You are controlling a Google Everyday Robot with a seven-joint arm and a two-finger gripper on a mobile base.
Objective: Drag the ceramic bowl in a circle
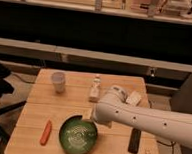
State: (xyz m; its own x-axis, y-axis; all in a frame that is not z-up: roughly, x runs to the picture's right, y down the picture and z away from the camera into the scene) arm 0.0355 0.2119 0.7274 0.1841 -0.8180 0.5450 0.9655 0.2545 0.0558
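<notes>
your claw [88, 114] is spread wide, right at the far right rim of the ceramic bowl [78, 136]. the bowl sits near the desk's [37, 109] front edge, beside an orange item [46, 132].

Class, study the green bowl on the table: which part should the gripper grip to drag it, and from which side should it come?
Probably take the bowl by its thin rim at the far right edge, pinched from above. It is wide and shallow, too broad to span, and the open gripper hangs right there. The carrot lies close on its left.
</notes>
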